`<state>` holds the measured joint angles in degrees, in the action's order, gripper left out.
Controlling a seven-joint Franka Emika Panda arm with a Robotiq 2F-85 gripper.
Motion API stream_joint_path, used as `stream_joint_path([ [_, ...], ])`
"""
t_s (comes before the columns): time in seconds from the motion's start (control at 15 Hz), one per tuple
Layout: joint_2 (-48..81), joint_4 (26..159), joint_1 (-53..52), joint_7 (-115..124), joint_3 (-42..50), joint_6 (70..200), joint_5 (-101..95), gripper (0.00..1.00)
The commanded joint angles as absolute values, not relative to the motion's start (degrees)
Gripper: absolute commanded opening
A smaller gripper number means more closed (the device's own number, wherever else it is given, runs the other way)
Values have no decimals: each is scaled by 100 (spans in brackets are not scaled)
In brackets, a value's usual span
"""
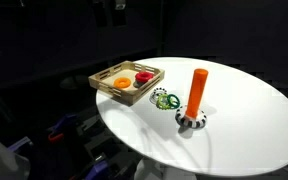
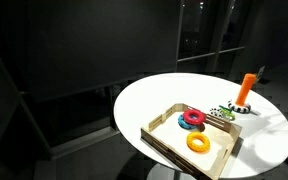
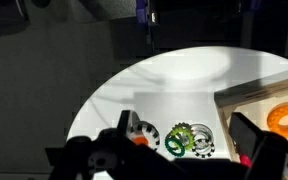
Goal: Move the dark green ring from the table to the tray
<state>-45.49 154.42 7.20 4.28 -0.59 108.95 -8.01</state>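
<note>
The dark green ring (image 3: 174,146) lies on the white table, overlapping a light green gear ring (image 3: 184,134) and close to a black-and-white ring (image 3: 201,140). The cluster shows in both exterior views (image 1: 164,99) (image 2: 222,112). It sits between the wooden tray (image 1: 102,84) (image 2: 159,135) (image 3: 246,98) and the orange peg (image 1: 198,90) (image 2: 246,87). My gripper (image 3: 187,142) is open and empty, high above the rings, its fingers framing them in the wrist view.
The tray holds an orange-yellow ring (image 1: 121,81) (image 2: 198,143) (image 3: 284,120) and a red ring (image 1: 143,74) (image 2: 192,118). The peg stands on a black-and-white base (image 1: 191,121) (image 3: 144,134). The round table's edge (image 3: 84,110) drops into dark surroundings.
</note>
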Motion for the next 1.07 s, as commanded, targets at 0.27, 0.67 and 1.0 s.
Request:
stream_joint_path([
  [0.27, -4546, 15430, 660, 464, -9, 10877, -836, 100],
  [0.67, -4178, 15022, 689, 782, -43, 11176, -680, 100],
  [1.0, -3510, 14626, 704, 1194, -41, 11643, -446, 100],
])
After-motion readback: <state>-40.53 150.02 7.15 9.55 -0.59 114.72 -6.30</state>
